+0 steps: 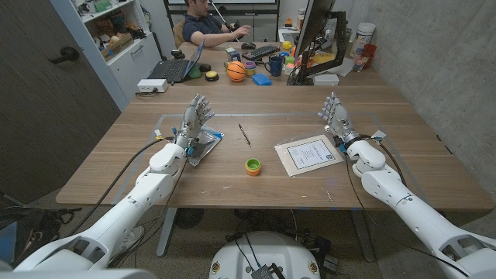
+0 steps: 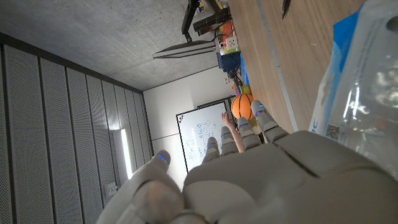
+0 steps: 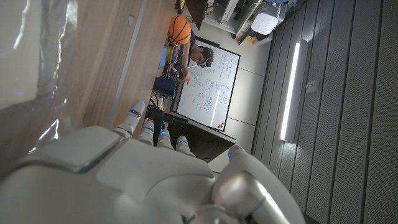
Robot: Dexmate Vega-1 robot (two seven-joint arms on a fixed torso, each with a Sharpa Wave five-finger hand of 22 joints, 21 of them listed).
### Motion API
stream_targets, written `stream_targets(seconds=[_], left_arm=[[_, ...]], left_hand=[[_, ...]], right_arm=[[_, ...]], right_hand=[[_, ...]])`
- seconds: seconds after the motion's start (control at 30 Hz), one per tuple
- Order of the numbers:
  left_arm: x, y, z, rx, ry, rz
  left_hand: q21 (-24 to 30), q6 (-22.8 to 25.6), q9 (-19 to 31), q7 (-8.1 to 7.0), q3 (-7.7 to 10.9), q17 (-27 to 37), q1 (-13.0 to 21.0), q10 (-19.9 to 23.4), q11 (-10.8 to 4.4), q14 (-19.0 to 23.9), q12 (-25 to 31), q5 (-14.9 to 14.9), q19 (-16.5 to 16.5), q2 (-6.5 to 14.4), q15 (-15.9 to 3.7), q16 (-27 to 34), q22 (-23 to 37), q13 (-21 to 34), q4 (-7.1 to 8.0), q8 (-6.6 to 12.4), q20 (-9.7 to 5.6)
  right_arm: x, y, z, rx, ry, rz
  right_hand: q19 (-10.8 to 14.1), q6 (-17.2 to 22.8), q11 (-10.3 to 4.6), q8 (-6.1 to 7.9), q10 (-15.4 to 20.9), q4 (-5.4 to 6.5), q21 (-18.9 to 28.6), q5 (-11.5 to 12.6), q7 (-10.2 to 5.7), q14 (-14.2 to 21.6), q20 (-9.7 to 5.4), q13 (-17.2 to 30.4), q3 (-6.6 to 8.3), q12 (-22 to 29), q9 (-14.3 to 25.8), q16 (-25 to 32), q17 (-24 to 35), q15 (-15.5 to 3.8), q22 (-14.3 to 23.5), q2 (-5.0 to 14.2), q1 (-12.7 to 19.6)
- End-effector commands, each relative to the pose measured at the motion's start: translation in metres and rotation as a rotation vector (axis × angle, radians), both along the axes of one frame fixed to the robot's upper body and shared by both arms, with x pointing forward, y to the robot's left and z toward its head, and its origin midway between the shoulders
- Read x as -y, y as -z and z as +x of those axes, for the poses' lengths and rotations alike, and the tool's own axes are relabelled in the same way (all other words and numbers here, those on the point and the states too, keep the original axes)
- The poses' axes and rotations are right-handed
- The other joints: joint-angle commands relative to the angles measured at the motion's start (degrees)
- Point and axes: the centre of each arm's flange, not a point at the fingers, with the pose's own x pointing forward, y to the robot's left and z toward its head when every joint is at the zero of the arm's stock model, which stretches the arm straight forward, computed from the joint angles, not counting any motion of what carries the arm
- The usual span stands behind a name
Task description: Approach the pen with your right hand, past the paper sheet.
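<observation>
My right hand (image 1: 335,116): fingers spread, holding nothing, just past the paper's far right corner.
Paper sheet (image 1: 308,154): lies flat on the bench (image 1: 287,108), beside my right wrist.
Pen (image 1: 244,134): mid-bench, well left of the paper.
My left hand (image 1: 196,118): fingers spread, holding nothing.

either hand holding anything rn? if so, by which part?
Nothing is held. The right hand stands open beside the paper sheet; the left hand is open too. The pen lies untouched.
</observation>
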Motion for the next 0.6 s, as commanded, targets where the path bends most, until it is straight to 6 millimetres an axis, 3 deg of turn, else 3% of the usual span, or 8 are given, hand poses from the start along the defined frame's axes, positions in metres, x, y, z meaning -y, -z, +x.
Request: stream_targets(seconds=[0.03,0.37,0.6], left_arm=[[-0.004,0.008,-0.008,0.01,-0.005,-0.018],[-0.002,0.01,-0.008,0.013,0.003,-0.02],[-0.001,0.011,-0.007,0.01,0.001,-0.02]], left_hand=[[0.15,-0.07,0.09,-0.52,0.35,0.26,0.06,-0.33,0.07,-0.05,0.32,0.26,0.09,0.66,0.45,0.27,0.19,0.31,-0.05,0.22,0.43],[-0.01,-0.08,0.09,-0.53,0.24,0.25,0.08,-0.36,0.03,-0.08,0.31,0.29,0.15,0.68,0.46,0.25,0.2,0.31,-0.05,0.22,0.48],[-0.1,-0.07,0.09,-0.55,0.17,0.25,0.08,-0.37,0.09,-0.04,0.31,0.31,0.2,0.69,0.44,0.26,0.2,0.31,-0.05,0.23,0.47]], right_arm=[[0.003,-0.011,-0.014,0.062,-0.007,0.002],[-0.007,-0.032,-0.02,0.15,-0.004,-0.063],[-0.012,-0.052,-0.028,0.228,0.018,-0.107]], right_hand=[[-11.45,-4.04,0.28,0.29,-1.39,0.03,0.54,0.33,0.13,-7.27,0.21,0.32,0.32,0.22,0.09,0.26,0.13,0.28,0.31,2.94,0.3],[-11.23,-3.72,0.18,0.42,-1.27,-0.22,0.3,0.33,0.13,-7.11,0.26,0.31,0.24,0.23,0.07,0.17,0.07,0.18,0.3,2.68,0.57],[-11.27,-3.08,-0.85,0.55,-2.27,-1.28,-0.45,0.2,-0.27,-7.21,0.3,0.24,-0.35,-0.24,-0.01,-0.23,-0.1,-0.05,0.22,0.87,1.51]])
